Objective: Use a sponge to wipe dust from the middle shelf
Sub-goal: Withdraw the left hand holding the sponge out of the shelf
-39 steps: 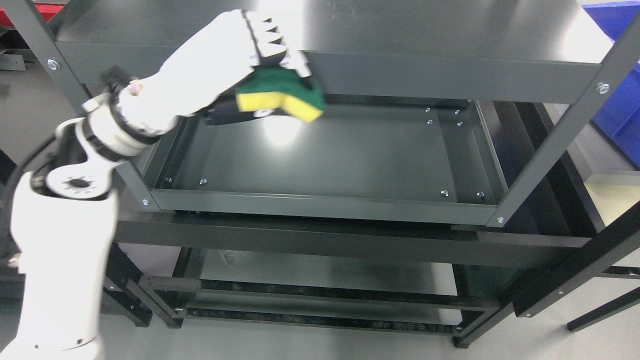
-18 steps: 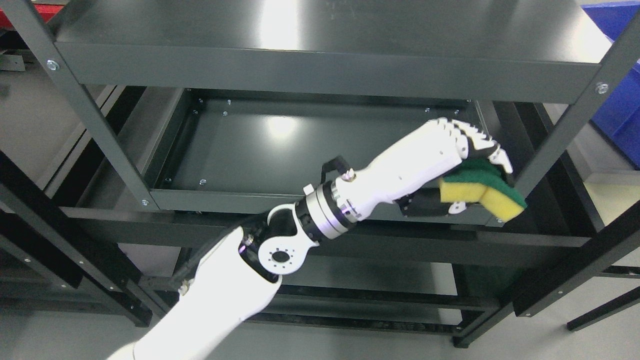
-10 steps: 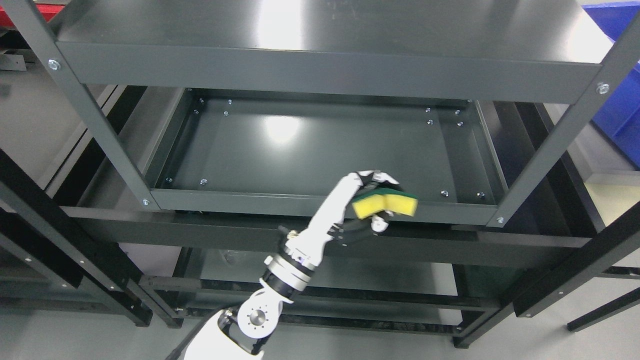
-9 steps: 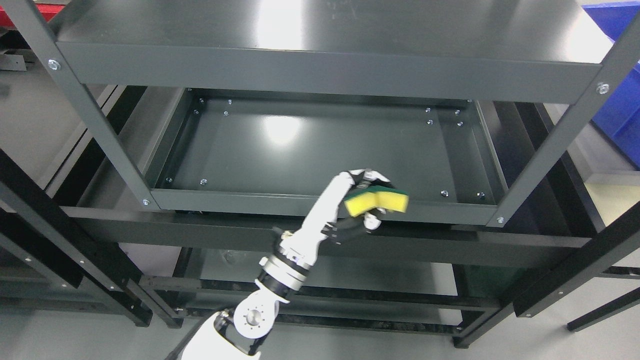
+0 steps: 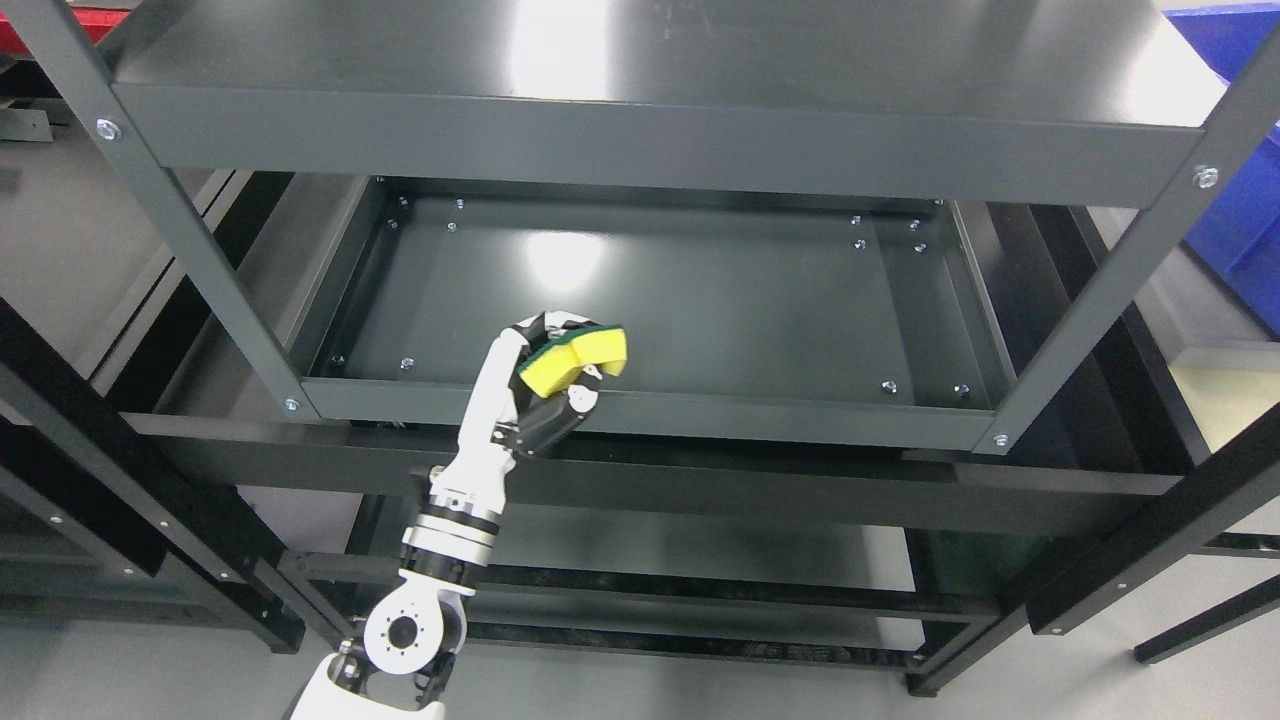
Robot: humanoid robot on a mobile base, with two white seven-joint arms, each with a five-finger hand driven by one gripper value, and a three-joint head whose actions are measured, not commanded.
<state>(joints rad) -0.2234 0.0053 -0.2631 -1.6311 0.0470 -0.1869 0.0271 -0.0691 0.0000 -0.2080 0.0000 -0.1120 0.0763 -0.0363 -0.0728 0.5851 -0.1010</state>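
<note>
Head view: the left hand grips a yellow-and-green sponge at the middle shelf's front lip, left of centre. Bent in the grasp, the sponge looks soft and light, best held across its sides.

The setting looks like a workshop or storage area of a lab. A dark grey metal shelving rack with bolted uprights fills the view, its shelves bare steel trays. More black metal frames stand beside it on a plain grey floor. A blue plastic bin sits at the right edge, and a red edge shows at the upper left corner.
</note>
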